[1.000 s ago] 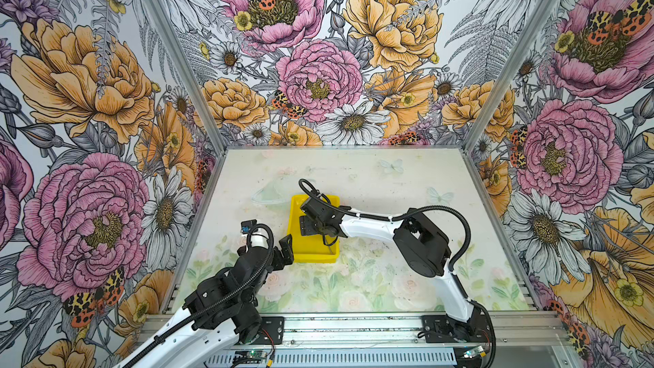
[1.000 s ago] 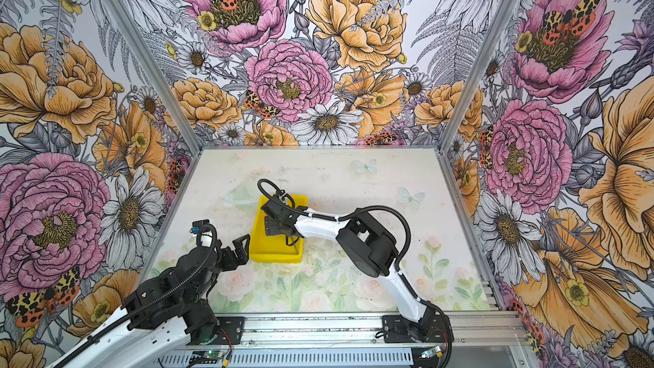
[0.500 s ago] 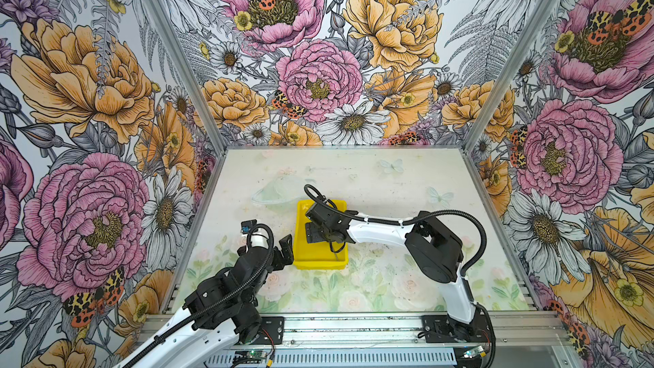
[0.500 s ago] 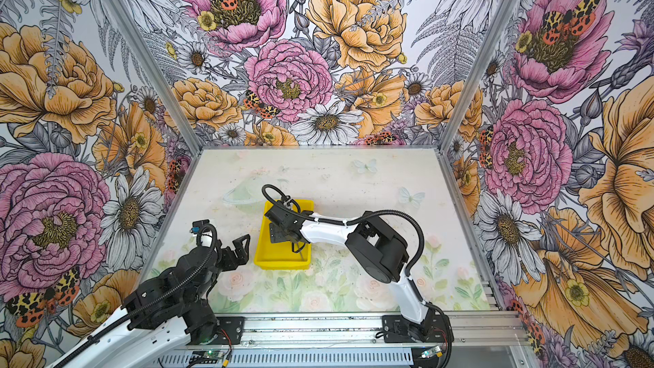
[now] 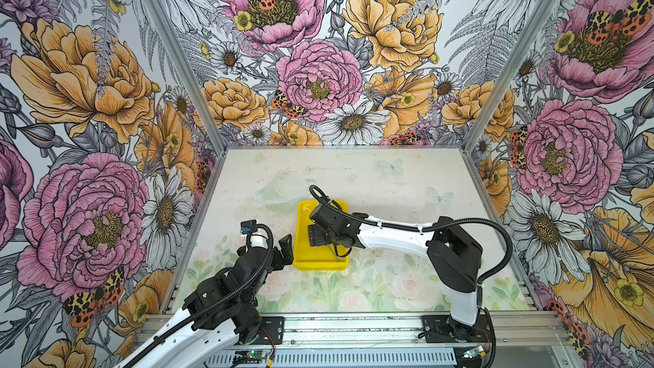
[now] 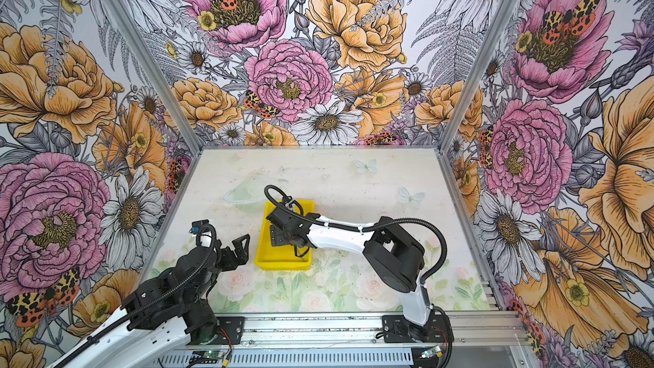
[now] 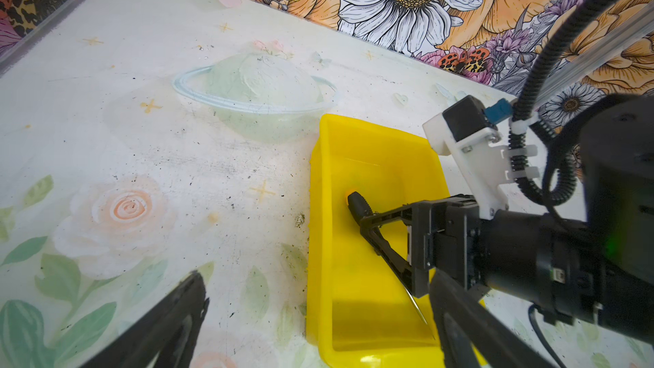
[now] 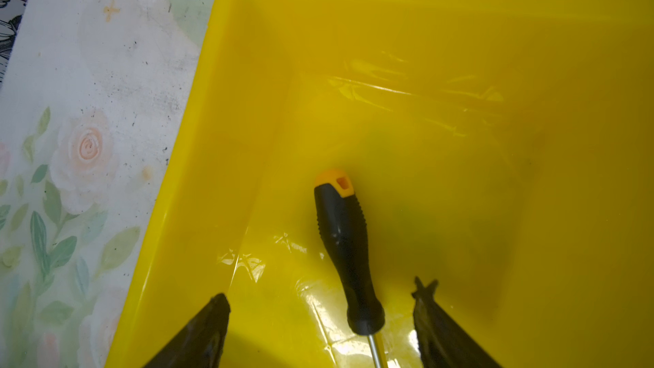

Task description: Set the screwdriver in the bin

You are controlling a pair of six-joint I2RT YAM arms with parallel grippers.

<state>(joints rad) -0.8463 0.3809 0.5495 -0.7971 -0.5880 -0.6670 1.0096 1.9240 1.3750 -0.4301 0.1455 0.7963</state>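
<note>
Screwdriver (image 8: 345, 253) lying flat on the floor of the bin (image 8: 247, 100), orange cap toward the bin's middle, shaft running back under the right gripper (image 8: 320, 293). That gripper is released: its fingers stand spread on either side of the handle, clear of it. The left gripper (image 7: 315, 276), also spread, hovers just beside the bin's side wall. Likely hazard: a low or skewed retreat could let a finger snag the handle or the bin's rim, dragging the tool out or shoving the bin.
</note>
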